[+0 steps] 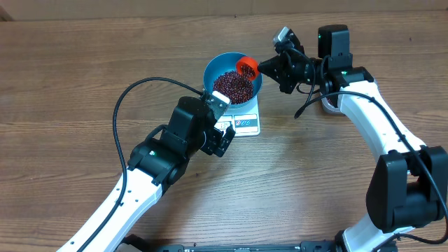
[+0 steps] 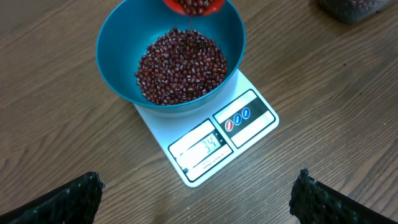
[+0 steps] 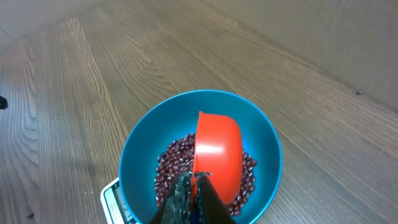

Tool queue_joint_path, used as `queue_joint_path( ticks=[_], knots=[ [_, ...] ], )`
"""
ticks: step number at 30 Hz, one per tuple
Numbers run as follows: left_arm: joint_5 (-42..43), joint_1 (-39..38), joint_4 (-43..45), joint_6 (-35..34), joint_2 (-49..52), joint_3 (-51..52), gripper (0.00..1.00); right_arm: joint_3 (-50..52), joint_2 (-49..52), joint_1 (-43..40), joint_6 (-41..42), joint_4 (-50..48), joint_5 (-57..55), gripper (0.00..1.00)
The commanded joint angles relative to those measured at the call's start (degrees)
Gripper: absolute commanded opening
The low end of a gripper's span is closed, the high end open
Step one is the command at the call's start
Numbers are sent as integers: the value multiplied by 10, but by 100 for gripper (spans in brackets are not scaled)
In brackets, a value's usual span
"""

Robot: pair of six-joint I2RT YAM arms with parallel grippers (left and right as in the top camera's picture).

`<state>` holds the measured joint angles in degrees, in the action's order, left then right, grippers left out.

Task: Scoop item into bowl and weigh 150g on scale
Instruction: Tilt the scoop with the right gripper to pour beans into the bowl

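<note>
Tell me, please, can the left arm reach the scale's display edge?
Probably yes: the open left pincer hovers before the bare display edge of the flat white scale; the round blue bowl sits behind.

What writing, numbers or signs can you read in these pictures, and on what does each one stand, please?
"34": on the display of the scale, in the left wrist view; whether a digit stands before it is unclear.
On the label panel: small round red and blue signs, with print too small to read.
The bowl and scoop show no text.
</note>
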<state>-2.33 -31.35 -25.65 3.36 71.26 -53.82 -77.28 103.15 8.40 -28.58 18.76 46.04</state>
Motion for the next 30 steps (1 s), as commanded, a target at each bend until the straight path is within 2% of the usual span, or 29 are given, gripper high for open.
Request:
queue_joint_path(
  ticks=[1,17,30],
  knots=[
    [4,2,4,7,0,-17,99,0,2,3,-5,-10,1,4],
    [4,2,4,7,0,-17,99,0,2,4,-95,-6,31,4],
    [4,2,4,8,0,-17,100,0,2,4,-95,-5,31,4]
  ],
)
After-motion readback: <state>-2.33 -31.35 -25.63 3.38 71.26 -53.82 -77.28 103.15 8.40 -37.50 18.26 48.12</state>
